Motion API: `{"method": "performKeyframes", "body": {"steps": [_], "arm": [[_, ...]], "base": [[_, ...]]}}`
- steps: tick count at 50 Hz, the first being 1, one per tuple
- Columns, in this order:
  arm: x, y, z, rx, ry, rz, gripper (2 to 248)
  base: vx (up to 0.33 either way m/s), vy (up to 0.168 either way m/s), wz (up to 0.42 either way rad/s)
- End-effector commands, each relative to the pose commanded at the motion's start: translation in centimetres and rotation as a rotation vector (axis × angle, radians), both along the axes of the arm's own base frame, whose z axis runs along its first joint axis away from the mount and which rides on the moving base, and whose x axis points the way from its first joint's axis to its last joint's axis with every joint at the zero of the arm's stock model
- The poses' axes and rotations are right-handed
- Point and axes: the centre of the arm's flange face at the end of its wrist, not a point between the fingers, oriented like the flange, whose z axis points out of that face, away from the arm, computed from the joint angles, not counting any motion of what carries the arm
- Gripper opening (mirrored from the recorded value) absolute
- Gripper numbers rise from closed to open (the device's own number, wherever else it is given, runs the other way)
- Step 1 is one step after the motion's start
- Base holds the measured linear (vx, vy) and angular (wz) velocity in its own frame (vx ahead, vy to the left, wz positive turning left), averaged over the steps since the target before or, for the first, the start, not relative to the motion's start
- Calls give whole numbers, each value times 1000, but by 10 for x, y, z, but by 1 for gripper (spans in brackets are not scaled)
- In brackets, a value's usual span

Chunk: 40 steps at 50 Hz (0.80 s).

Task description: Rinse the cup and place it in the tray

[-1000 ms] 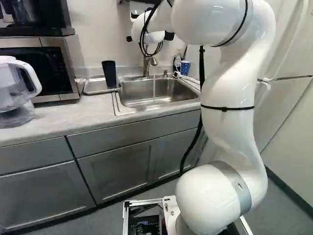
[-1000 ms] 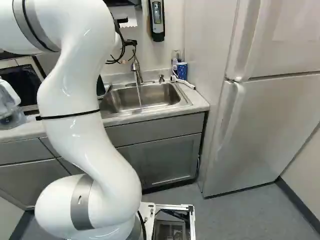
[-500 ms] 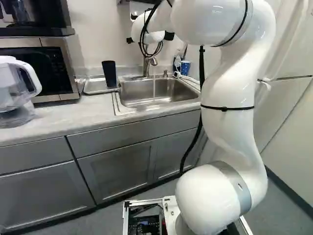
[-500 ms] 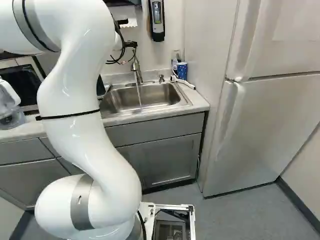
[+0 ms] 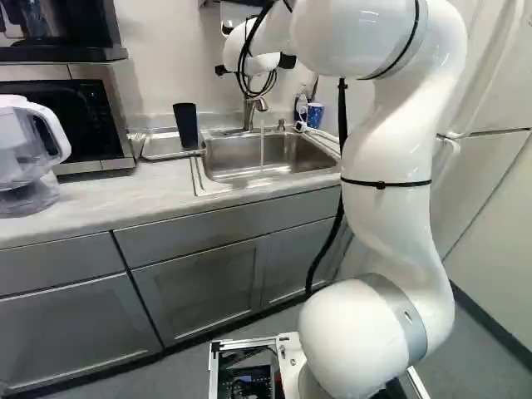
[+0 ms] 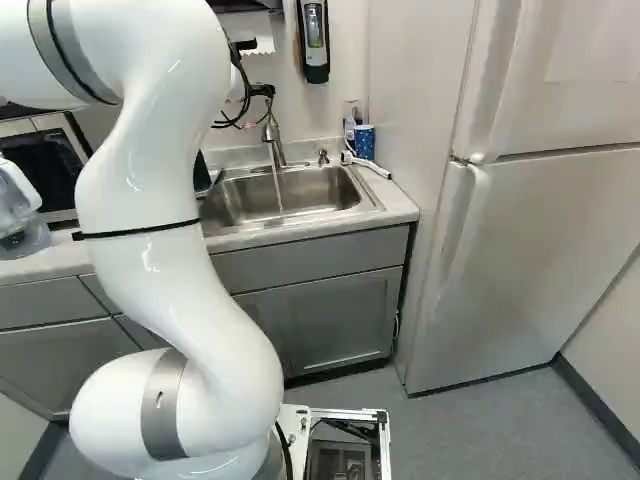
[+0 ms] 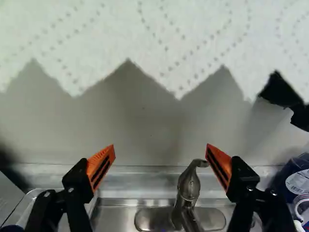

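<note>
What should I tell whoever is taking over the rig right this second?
Gripper: open, holding nothing, facing the wall by the faucet.
Job's things: dark cup upright in the tray beside the sink. A blue cup stands at the sink's far corner.
Done: dark cup is in the tray; the views can't confirm rinsing.
Left: water is running, so probably check the rinse and shut it off.

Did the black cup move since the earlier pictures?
No. In the left base view, the black cup is in the same spot, just left of the sink.
</note>
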Motion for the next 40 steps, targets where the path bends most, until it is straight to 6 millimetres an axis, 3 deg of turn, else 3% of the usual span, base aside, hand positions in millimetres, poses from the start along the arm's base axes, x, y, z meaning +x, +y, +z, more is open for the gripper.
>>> {"method": "performKeyframes", "body": {"steps": [40], "arm": [[9, 15, -2, 0, 2, 18, 247]], "base": [[0, 0, 0]]}}
